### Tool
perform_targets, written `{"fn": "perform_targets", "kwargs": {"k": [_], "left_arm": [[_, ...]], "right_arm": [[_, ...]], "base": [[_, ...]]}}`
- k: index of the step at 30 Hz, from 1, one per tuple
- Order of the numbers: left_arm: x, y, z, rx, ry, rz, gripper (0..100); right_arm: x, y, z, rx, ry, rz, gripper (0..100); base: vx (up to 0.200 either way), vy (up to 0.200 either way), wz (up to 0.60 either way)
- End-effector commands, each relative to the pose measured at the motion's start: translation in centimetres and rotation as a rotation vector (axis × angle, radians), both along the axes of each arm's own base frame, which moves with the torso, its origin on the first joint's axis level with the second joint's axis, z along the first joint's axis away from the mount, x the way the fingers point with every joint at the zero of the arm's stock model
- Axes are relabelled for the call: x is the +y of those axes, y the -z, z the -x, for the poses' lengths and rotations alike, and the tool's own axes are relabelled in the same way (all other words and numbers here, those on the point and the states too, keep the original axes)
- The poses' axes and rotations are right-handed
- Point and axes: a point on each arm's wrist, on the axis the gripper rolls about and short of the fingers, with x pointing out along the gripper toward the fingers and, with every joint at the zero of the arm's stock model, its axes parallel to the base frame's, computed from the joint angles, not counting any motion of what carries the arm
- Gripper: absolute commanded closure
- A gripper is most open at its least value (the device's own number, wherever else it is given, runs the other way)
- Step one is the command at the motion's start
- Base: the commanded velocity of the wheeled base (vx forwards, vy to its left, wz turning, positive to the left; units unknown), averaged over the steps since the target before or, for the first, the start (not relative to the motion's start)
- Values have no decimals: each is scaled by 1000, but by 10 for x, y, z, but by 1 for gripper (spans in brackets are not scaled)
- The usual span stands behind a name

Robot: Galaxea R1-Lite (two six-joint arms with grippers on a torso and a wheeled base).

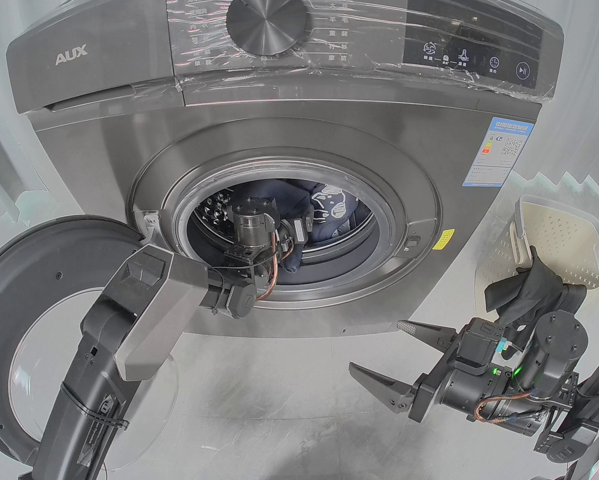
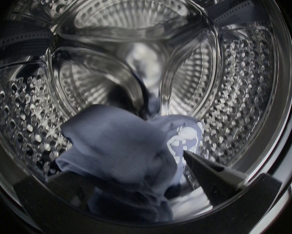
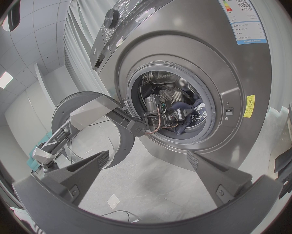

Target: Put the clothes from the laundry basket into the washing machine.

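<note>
1. Washer: grey front-loader standing on the floor. I see its round door swung fully open on the left side.
2. Basket: pale and perforated, just right of the washer. A dark cloth hangs over its near rim.
3. Drum: holds a blue garment with a white print, heaped low by the front lip.
4. Left gripper: reached through the opening into the drum, spread. One finger shows bare just beside the garment, and the garment covers the other.
5. Right gripper: spread and pinching nothing, above the floor before the washer, near the basket.
</note>
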Motion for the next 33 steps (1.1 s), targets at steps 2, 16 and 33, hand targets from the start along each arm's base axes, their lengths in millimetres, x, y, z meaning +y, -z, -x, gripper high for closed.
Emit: {"fn": "perform_targets", "kwargs": {"k": [2, 16, 33], "left_arm": [[8, -11, 29, 126, 26, -65, 0], [10, 6, 49, 204, 78, -162, 0], [-14, 14, 33, 20, 98, -70, 100]], "right_arm": [[0, 1, 0, 2, -2, 2, 0], [2, 1, 2, 5, -9, 3, 0], [2, -1, 3, -2, -11, -3, 0]], "base": [[0, 0, 0], [0, 0, 0], [0, 0, 0]]}}
